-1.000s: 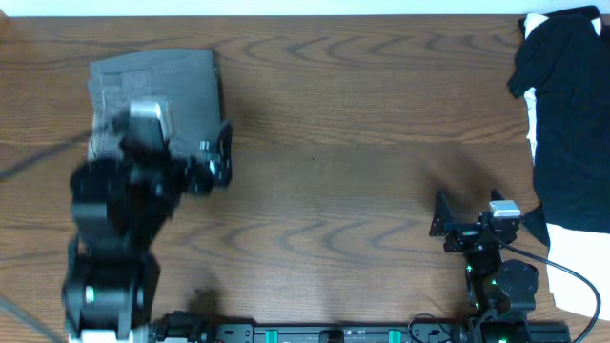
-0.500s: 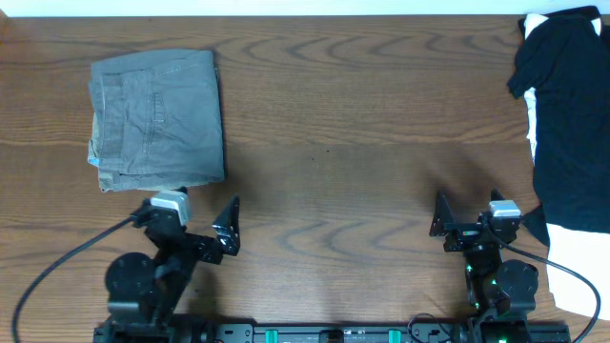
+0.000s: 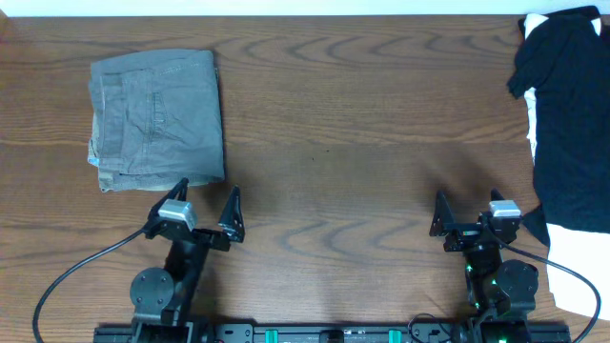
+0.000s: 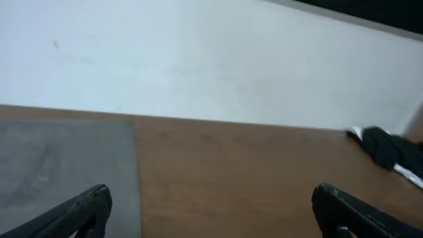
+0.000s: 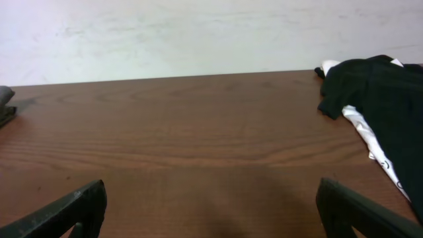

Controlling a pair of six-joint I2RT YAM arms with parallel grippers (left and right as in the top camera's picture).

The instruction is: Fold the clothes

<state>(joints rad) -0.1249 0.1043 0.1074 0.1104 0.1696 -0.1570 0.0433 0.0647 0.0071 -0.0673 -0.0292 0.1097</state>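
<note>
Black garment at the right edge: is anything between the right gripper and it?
Nothing visible. Only bare table lies between the open right gripper and the black garment, which rests on a white garment.

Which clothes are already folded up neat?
The grey shorts at the left: they lie in a flat, tidy rectangle. The black garment and white garment on the right are a rumpled heap.

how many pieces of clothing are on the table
3: folded grey shorts at the far left, a black garment heaped at the right edge, and a white garment lying under it. More could be hidden beneath the black one.
</note>
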